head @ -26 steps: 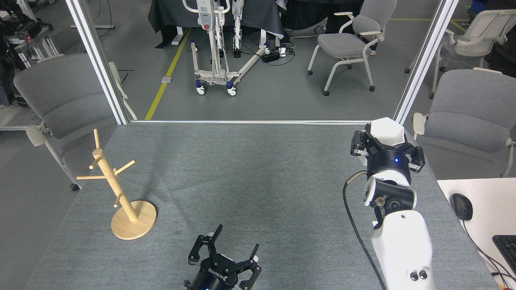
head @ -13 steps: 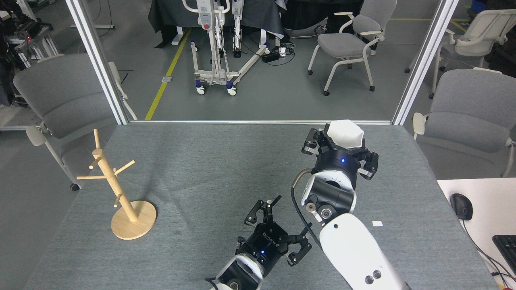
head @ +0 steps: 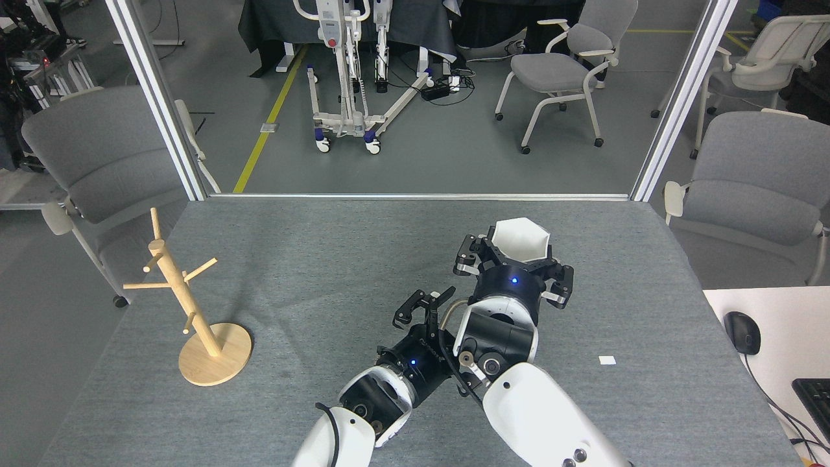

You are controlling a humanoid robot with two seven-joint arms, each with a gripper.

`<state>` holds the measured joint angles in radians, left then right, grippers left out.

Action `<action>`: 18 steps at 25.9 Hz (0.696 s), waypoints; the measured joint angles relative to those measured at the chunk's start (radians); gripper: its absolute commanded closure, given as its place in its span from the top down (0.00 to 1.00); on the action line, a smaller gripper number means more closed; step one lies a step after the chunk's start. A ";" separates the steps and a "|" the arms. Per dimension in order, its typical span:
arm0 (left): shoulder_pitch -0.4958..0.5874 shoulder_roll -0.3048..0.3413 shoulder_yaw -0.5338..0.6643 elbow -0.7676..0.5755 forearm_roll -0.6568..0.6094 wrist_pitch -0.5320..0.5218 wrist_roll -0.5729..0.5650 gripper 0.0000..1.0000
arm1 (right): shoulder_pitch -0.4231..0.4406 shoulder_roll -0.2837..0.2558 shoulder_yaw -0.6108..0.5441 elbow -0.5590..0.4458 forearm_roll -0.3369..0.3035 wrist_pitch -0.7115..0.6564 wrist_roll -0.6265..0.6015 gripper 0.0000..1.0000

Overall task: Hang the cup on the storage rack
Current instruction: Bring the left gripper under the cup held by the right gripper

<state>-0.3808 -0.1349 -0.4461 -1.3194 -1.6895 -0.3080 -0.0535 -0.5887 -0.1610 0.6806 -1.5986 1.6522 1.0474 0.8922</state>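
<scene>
The right gripper (head: 515, 259) is clasping the cup (head: 521, 239) rim-up above mid-table, the storage rack (head: 188, 305) is standing well off to its left with pegs angling upward, and the empty, spread-fingered left gripper (head: 425, 308) is sitting between them.

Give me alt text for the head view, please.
The right pincer holds a small white faceted cup above a grey felt table, the open left pincer close beside it. A light wooden mug tree rack stands far left, its pegs bare.
</scene>
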 measured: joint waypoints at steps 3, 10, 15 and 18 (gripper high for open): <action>-0.022 -0.005 0.005 0.001 0.022 -0.026 -0.036 0.99 | 0.006 0.019 0.019 0.009 -0.002 -0.004 0.001 0.11; -0.092 -0.008 0.005 0.037 0.083 -0.042 -0.103 0.99 | 0.026 0.053 0.058 0.048 -0.002 -0.001 0.001 0.11; -0.134 -0.010 -0.008 0.096 0.120 -0.044 -0.119 0.99 | 0.041 0.078 0.063 0.064 0.001 0.001 0.003 0.10; -0.153 -0.010 -0.013 0.140 0.129 -0.047 -0.142 0.93 | 0.044 0.090 0.069 0.071 0.003 0.001 -0.002 0.09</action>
<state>-0.5336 -0.1453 -0.4593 -1.1790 -1.5608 -0.3553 -0.1952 -0.5448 -0.0707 0.7500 -1.5271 1.6549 1.0483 0.8900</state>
